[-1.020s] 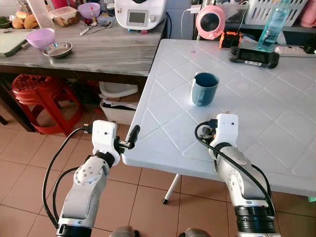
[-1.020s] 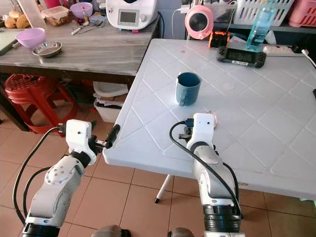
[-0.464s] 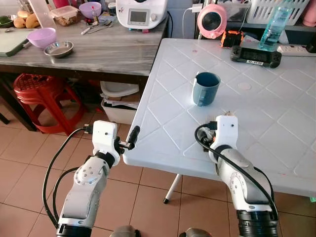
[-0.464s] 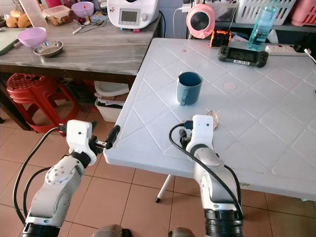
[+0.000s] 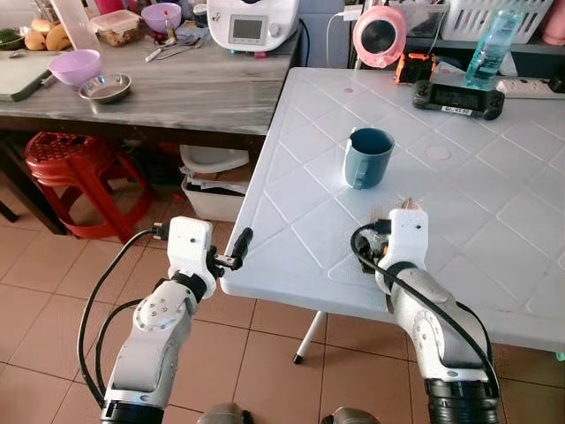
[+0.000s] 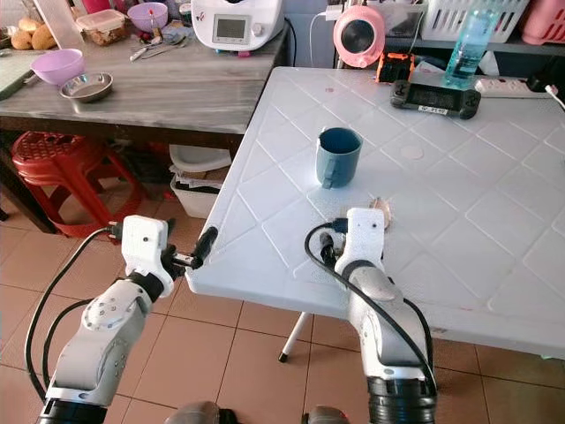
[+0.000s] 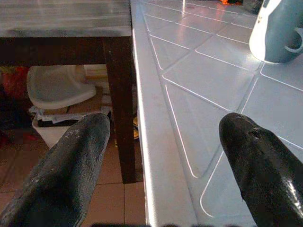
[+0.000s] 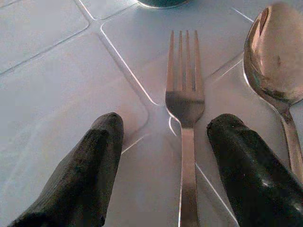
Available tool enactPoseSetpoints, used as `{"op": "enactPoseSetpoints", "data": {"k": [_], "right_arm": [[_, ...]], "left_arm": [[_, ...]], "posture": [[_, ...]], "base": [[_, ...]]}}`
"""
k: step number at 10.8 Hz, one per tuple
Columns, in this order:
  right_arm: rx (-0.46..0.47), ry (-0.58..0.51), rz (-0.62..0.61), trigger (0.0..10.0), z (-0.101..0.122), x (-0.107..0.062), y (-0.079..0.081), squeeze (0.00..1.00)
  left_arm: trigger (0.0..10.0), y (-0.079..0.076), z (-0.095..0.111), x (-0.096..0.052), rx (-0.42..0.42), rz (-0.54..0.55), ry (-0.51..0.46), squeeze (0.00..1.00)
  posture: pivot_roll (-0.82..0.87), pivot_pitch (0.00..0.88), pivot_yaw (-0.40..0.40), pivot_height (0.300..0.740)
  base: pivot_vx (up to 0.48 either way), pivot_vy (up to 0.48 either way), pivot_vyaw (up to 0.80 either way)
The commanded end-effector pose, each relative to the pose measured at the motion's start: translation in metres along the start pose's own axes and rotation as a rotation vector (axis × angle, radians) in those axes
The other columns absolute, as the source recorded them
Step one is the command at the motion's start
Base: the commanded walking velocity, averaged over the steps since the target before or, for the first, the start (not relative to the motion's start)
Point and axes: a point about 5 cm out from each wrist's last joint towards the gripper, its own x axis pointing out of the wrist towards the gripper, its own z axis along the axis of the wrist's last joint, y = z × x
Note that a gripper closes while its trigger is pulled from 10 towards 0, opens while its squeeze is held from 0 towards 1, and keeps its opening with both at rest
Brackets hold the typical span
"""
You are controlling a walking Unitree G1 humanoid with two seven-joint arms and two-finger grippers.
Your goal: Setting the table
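A blue mug [image 5: 366, 157] stands on the white counter [image 5: 494, 203], just beyond the right gripper [image 8: 163, 165], whose fingers are spread apart with a fork [image 8: 185, 127] lying flat between them and a spoon [image 8: 274, 71] just beside it. The left gripper [image 7: 161, 161], released and empty, hovers at the counter's near corner. Since a second ago the right arm has drawn slightly toward the robot; mug and cutlery lie unmoved.
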Motion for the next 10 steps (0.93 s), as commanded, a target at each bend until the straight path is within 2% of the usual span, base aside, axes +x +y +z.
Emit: {"op": "enactPoseSetpoints", "data": {"k": [1, 2, 3, 6, 7, 9, 10], "right_arm": [[0.008, 0.056, 0.028, 8.4, -0.009, 0.000, 0.001, 0.00], [0.010, 0.072, 0.037, 0.8, -0.012, 0.001, 0.002, 0.00], [0.000, 0.108, 0.039, 0.0, -0.018, 0.002, -0.001, 0.00], [-0.016, 0.178, 0.049, 0.0, -0.029, 0.003, -0.008, 0.00], [-0.016, 0.190, 0.053, 0.0, -0.031, 0.004, -0.009, 0.00], [-0.012, 0.197, 0.063, 0.0, -0.032, 0.004, -0.009, 0.00], [-0.013, 0.201, 0.066, 0.0, -0.034, 0.004, -0.009, 0.00]], "left_arm": [[10.0, 0.001, 0.000, 0.001, 0.013, 0.000, 0.015, 0.00], [10.0, 0.001, -0.001, 0.000, 0.013, -0.001, 0.016, 0.00], [10.0, 0.001, -0.001, 0.000, 0.014, -0.004, 0.021, 0.00], [10.0, 0.000, -0.003, -0.001, 0.013, -0.010, 0.030, 0.00], [10.0, -0.003, -0.003, -0.002, -0.010, -0.052, 0.020, 0.00], [10.0, -0.014, -0.001, -0.009, -0.045, -0.220, -0.002, 0.00], [10.0, -0.022, -0.005, -0.015, -0.008, -0.326, 0.021, 0.00]], "posture": [[-0.01, 0.000, 0.071, 0.740], [-0.01, 0.000, 0.071, 0.740], [-0.01, 0.000, 0.069, 0.740], [-0.01, 0.000, 0.067, 0.740], [-0.01, 0.000, 0.066, 0.740], [-0.01, 0.000, 0.064, 0.740], [-0.01, 0.000, 0.063, 0.740]], "base": [[0.000, 0.000, 0.00], [0.000, 0.000, 0.00], [0.000, 0.000, 0.00], [0.000, 0.000, 0.00], [0.000, 0.000, 0.00], [0.000, 0.000, 0.00], [0.000, 0.000, 0.00]]}}
